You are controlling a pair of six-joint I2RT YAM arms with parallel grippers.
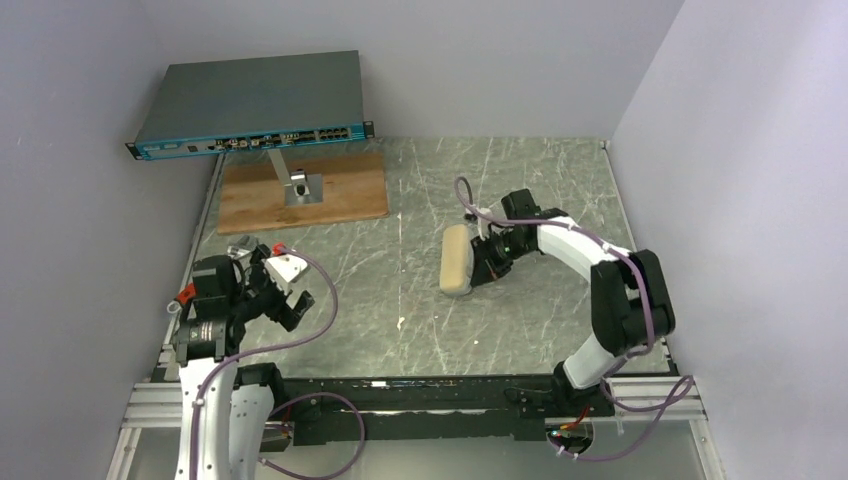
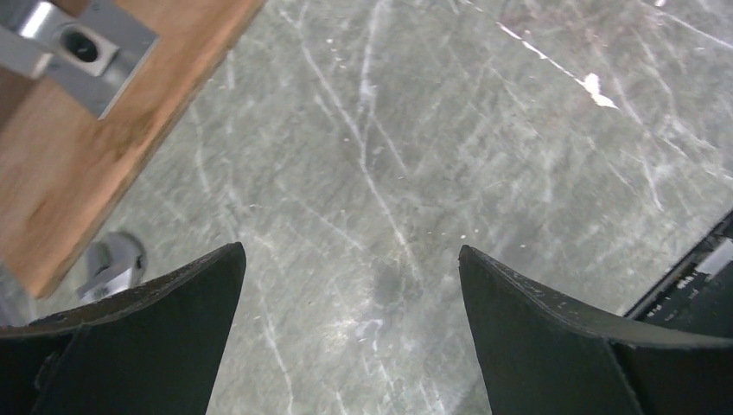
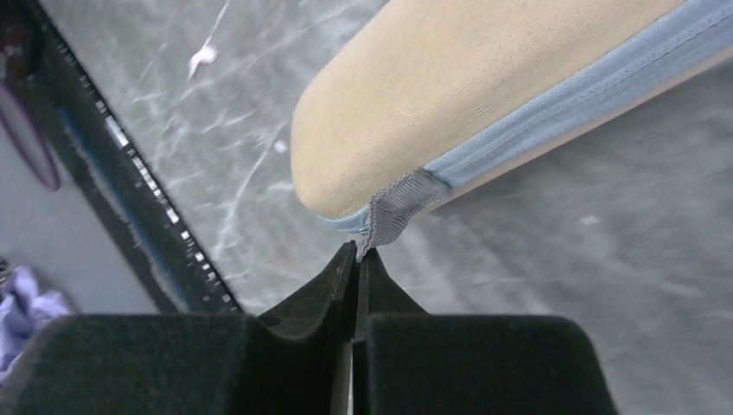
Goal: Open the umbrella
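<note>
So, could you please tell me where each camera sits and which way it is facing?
Top external: above and behind the arm bases, looking down at the table; both arms, left claw and right claw show.
Left wrist: on the left arm, looking down at the table beside the wooden board; its open fingers show.
Right wrist: on the right arm, looking at the umbrella; its shut fingers pinch the grey tab.
Shared: top and right wrist both see the umbrella.
</note>
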